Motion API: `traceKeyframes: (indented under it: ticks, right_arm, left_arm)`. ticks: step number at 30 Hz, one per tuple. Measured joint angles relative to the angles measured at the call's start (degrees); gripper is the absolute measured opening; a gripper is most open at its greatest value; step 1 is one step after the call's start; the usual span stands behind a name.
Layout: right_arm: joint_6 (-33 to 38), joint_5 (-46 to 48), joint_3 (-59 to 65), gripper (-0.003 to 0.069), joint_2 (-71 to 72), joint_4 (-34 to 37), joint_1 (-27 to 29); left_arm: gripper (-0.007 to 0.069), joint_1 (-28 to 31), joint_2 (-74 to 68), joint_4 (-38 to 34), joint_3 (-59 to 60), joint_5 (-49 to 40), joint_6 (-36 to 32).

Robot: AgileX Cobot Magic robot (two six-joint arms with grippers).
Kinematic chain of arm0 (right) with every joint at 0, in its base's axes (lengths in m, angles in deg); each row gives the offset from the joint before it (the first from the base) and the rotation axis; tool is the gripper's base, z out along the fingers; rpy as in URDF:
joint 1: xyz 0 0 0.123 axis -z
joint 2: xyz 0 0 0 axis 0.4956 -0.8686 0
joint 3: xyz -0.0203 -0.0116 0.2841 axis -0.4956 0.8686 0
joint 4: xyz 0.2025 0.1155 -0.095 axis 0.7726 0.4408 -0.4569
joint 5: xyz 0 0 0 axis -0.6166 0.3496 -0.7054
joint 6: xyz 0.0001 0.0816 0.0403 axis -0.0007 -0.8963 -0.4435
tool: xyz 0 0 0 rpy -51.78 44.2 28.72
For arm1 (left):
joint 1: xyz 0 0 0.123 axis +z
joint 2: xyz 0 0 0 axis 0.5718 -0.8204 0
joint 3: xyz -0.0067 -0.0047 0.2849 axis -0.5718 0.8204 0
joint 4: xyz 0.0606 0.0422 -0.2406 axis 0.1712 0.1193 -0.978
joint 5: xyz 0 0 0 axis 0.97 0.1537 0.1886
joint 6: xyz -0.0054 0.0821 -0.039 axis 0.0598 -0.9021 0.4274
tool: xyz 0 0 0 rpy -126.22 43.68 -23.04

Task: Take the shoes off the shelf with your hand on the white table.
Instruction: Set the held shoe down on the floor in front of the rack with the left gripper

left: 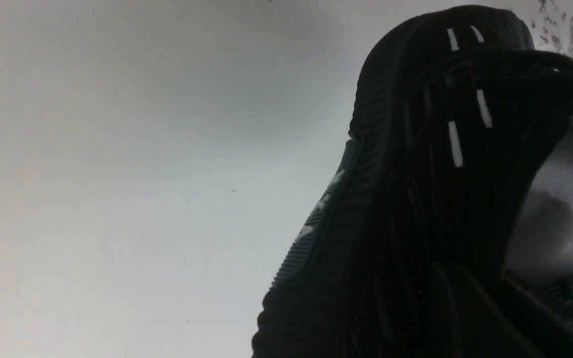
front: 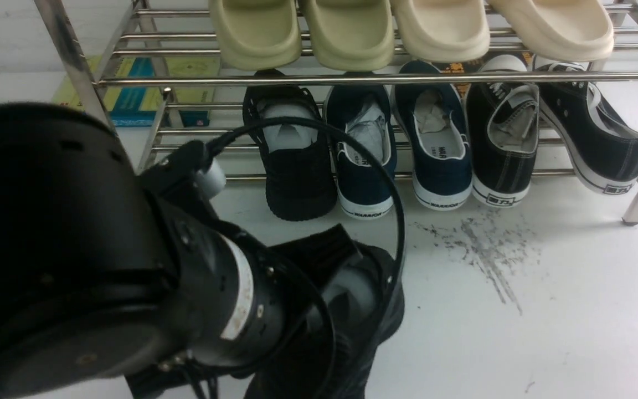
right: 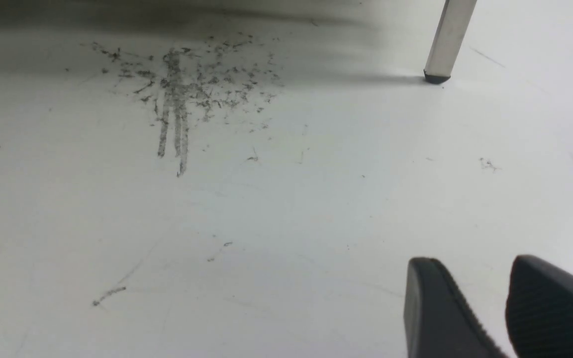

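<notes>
Your left jaws are closed, pinching what looks like the collar of one black mesh shoe (left: 416,199); the left arm (front: 103,266) hides the grip itself. You have the shoe over the worktop (front: 546,321), clear of the shelf (front: 352,78), probably for setting down; I cannot tell whether it touches. Its mate (front: 297,166) sits on the lower tier beside the navy sneakers (front: 360,166). Your right jaws stand apart and empty, parked aside.

Left arm (front: 75,249) partly blocks the left gripper, and part of the black sneaker (front: 382,299) under it too.
</notes>
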Motion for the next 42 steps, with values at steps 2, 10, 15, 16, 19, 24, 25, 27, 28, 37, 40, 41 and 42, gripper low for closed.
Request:
traceKeyframes:
  ticks: [2,10,15,16,19,24,25,27,28,37,40,41,42]
  right_arm:
    - [0.0,0.0,0.0,0.024,0.0,0.0,0.0]
    - [0.0,0.0,0.0,0.024,0.0,0.0,0.0]
    - [0.0,0.0,0.0,0.024,0.0,0.0,0.0]
    - [0.0,0.0,0.0,0.024,0.0,0.0,0.0]
    - [0.0,0.0,0.0,0.024,0.0,0.0,0.0]
    - [0.0,0.0,0.0,0.024,0.0,0.0,0.0]
    - [0.0,0.0,0.0,0.024,0.0,0.0,0.0]
    - [0.0,0.0,0.0,0.024,0.0,0.0,0.0]
    - [0.0,0.0,0.0,0.024,0.0,0.0,0.0]
    - [0.0,0.0,0.0,0.024,0.0,0.0,0.0]
    - [0.0,0.0,0.0,0.024,0.0,0.0,0.0]
    - [0.0,0.0,0.0,0.024,0.0,0.0,0.0]
    - [0.0,0.0,0.0,0.024,0.0,0.0,0.0]
  left_arm:
    - [0.0036,0.0,-0.32,0.18,2.89,2.13,1.73]
    - [0.0036,-0.12,-0.51,3.89,16.66,16.58,16.31]
    - [0.0036,-0.12,-0.51,13.87,23.87,28.45,31.35]
    - [0.0036,-0.12,-0.56,15.21,24.54,29.82,33.48]
    - [0.0038,-0.12,-1.14,18.21,25.25,33.19,37.44]
    - [0.005,-0.12,-5.18,21.84,25.32,39.68,38.81]
    - [0.0056,-0.12,-6.34,22.06,25.32,40.81,38.81]
    - [0.0072,-0.12,-8.28,22.28,25.32,42.59,38.7]
    - [0.0081,-0.12,-8.99,22.5,25.32,43.17,38.63]
    - [0.028,-0.12,-8.75,29.7,25.32,44.37,38.58]
    - [0.0365,-0.12,-6.68,32.26,25.32,43.87,38.58]
    - [0.039,-0.12,-5.97,33.01,25.32,43.01,38.58]
    - [0.0415,-0.12,-5.09,33.52,25.32,41.91,38.58]
